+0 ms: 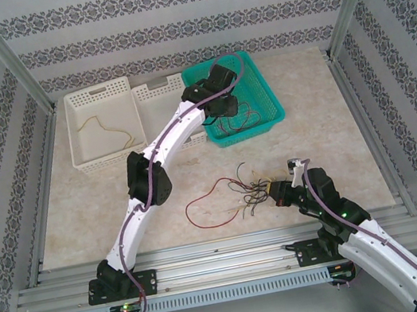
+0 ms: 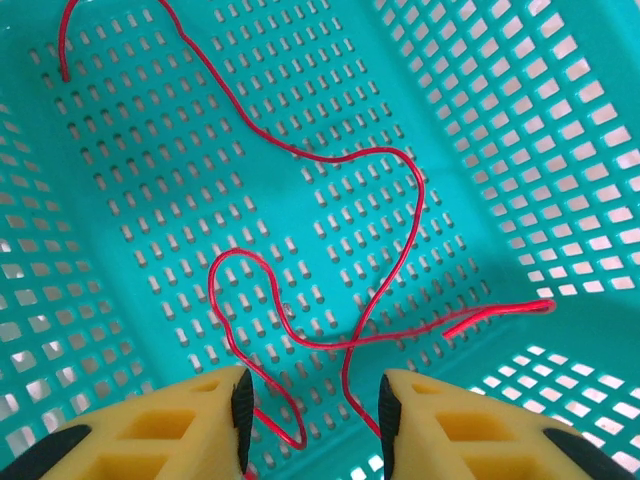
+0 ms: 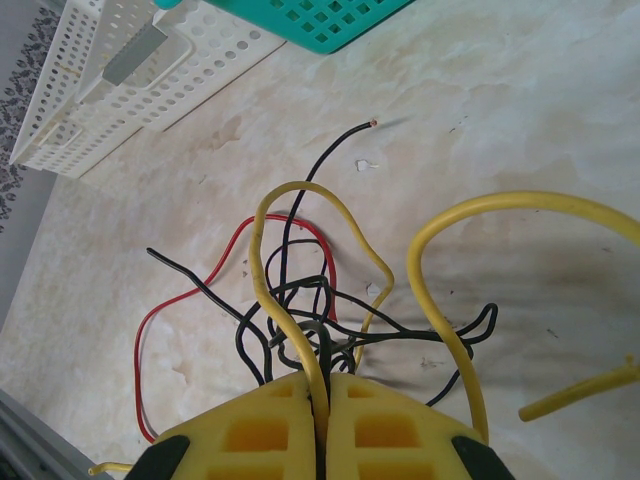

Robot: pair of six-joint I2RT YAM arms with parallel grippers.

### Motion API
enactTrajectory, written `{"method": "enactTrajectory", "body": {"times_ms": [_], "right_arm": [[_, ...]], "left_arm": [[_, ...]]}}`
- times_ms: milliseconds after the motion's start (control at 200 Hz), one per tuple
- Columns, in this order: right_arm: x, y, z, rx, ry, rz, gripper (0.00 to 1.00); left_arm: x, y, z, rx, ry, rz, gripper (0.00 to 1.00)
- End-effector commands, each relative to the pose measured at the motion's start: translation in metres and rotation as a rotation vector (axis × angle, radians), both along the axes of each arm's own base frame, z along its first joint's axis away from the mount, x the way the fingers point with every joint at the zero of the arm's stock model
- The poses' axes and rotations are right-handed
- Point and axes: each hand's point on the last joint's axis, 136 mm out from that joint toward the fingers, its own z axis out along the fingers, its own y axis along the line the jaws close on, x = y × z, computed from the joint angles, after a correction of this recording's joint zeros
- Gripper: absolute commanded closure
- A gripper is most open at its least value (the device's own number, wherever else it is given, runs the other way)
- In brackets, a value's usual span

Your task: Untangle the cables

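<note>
Patterned wallpaper closed in a pale table (image 1: 325, 127), with two white baskets (image 1: 104, 160) at upper left of the top view and a teal basket (image 1: 274, 104) at upper centre. Left gripper (image 2: 312, 400) hung inside the teal basket, jaws apart and gripping nothing. A red cable (image 2: 340, 160) lay loose in curls on the basket floor beneath it. One pale cable (image 1: 103, 130) lay alone in the left white basket. So the sorting looked partly done: at least two cables sat separated in baskets. What was left was the tangle (image 1: 248, 189) on the table at lower centre, with black, dark and yellow strands knotted together and a second red cable (image 1: 202, 210) looping out to its left. Right gripper (image 3: 327, 395) was clamped on a yellow cable (image 3: 262, 270) at the tangle's near edge. Black strands crowded the same pinch; whether they were caught too I could not tell. Judging by the knot, most of the work lay ahead.
</note>
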Motion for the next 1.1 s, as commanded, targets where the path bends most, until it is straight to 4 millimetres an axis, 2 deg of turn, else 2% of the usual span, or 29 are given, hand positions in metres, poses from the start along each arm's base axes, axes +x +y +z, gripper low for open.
{"method": "enactTrajectory", "body": {"times_ms": [0, 180, 270, 325, 355, 375, 395, 500, 545, 635, 754, 924, 1094], "right_arm": [[-0.002, 0.004, 0.005, 0.025, -0.001, 0.011, 1.0], [0.0, 0.002, 0.005, 0.025, -0.006, -0.005, 1.0], [0.002, 0.003, 0.008, 0.031, -0.011, -0.007, 1.0], [0.002, 0.003, 0.01, 0.034, -0.013, -0.006, 1.0], [0.003, 0.004, 0.013, 0.038, -0.018, -0.002, 1.0], [0.003, 0.005, 0.013, 0.041, -0.019, 0.001, 1.0], [0.003, 0.006, 0.015, 0.043, -0.023, 0.004, 1.0], [0.003, 0.009, 0.023, 0.048, -0.041, 0.028, 1.0], [0.004, 0.011, 0.027, 0.051, -0.055, 0.039, 1.0], [0.004, 0.016, 0.035, 0.073, -0.082, 0.065, 1.0], [0.003, 0.025, 0.049, 0.124, -0.135, 0.112, 1.0], [0.0, 0.035, 0.066, 0.184, -0.217, 0.177, 1.0], [-0.008, 0.046, 0.075, 0.222, -0.246, 0.261, 1.0]], "left_arm": [[-0.014, 0.003, 0.052, -0.01, -0.057, -0.027, 0.59], [-0.038, 0.008, 0.112, -0.037, -0.129, -0.067, 0.47], [-0.058, 0.008, 0.127, -0.019, -0.144, -0.101, 0.42], [-0.074, 0.007, 0.133, -0.015, -0.148, -0.13, 0.4], [-0.084, 0.006, 0.129, -0.009, -0.139, -0.146, 0.39], [-0.091, 0.005, 0.135, -0.021, -0.15, -0.158, 0.39], [-0.098, 0.004, 0.128, -0.017, -0.139, -0.169, 0.39], [-0.134, 0.008, 0.122, -0.098, -0.131, -0.204, 0.37], [-0.148, 0.012, 0.123, -0.16, -0.126, -0.201, 0.36], [-0.176, 0.022, 0.11, -0.263, -0.097, -0.21, 0.36], [-0.21, 0.025, 0.098, -0.414, -0.053, -0.248, 0.35], [-0.234, 0.032, 0.082, -0.516, -0.022, -0.265, 0.34], [-0.247, 0.014, 0.079, -0.63, 0.02, -0.35, 0.34]]}}
